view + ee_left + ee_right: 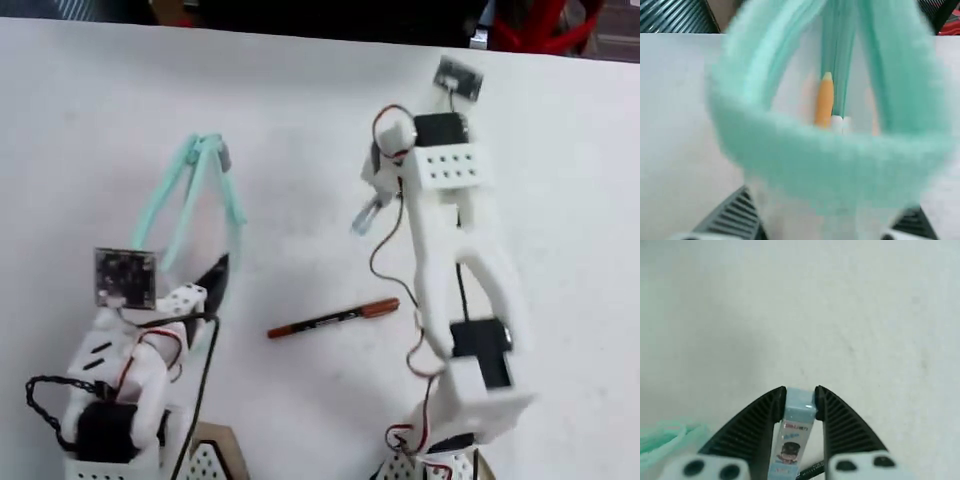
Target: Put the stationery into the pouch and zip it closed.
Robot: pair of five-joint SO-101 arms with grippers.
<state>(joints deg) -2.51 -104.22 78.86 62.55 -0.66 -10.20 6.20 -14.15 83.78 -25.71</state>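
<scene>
Left jaws: wide apart at the near end of the pouch, whose mouth stands wide open.
Right jaws: clamped on a pale blue eraser, over the counter, apart from the pouch.
Pouch: mint-edged, at the left arm's side of the counter; 1 orange pencil lies inside.
Marker: flat on the counter between the 2 arms, outside the pouch.

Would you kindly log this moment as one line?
right gripper: shut on blue stick | pouch: open, pencil inside | pen: on table
</scene>
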